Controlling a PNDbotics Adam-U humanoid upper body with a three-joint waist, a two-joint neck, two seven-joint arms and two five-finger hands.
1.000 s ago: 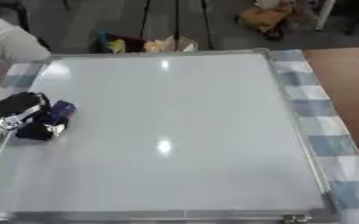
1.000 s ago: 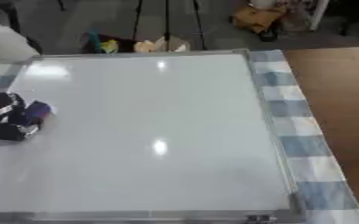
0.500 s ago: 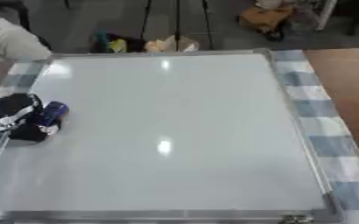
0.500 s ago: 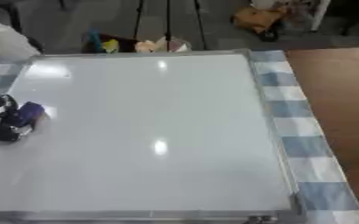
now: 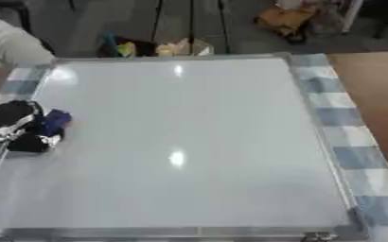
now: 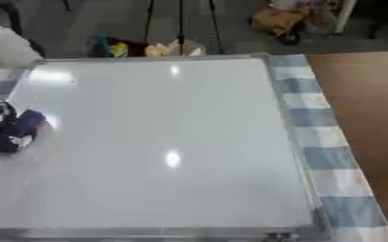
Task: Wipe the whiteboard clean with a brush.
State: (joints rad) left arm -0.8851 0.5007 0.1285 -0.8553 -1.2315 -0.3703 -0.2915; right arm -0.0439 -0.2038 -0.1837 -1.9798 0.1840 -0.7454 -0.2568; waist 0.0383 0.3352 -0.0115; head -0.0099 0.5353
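1. The glossy white whiteboard [image 5: 189, 137] throws back lamp glare; its frame looks like matt silver metal.
2. The blue-and-white checked cloth [image 5: 346, 137] looks soft and matt.
3. The brown wooden tabletop [image 5: 379, 90] looks smooth.

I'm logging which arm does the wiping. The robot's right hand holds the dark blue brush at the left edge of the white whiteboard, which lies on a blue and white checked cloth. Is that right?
Not quite: it is the robot's left hand, entering from the left side of the left eye view. It holds the dark blue brush at the left edge of the white whiteboard, which does lie on the blue and white checked cloth.
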